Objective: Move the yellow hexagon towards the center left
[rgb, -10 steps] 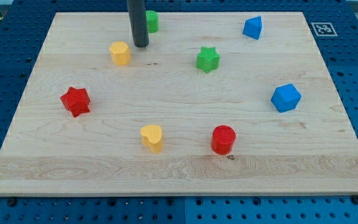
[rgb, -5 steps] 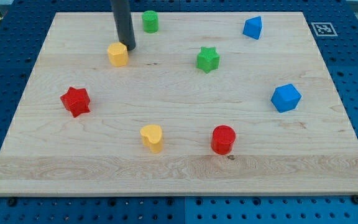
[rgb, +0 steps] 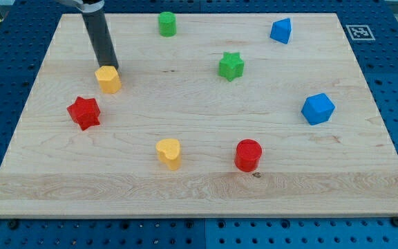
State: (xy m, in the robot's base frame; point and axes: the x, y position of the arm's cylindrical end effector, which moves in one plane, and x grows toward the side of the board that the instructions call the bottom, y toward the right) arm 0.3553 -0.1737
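Red star (rgb: 83, 112) far left, low. Just up at its one o'clock, yellow hexagon (rgb: 108, 79): squat, glossy orange-yellow, flat-topped, upright on the wooden board (rgb: 199, 190), left of centre. My tip (rgb: 111, 67) pressed against its twelve o'clock edge. No jaws here, only a bare rod. Yellow heart (rgb: 169, 152) at five o'clock, well apart.

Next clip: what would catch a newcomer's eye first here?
The dark rod at the view's upper left, my tip touching the top edge of the yellow hexagon. Just below-left of that sits the red star. The two blue blocks at the view's right stand well apart from the action.
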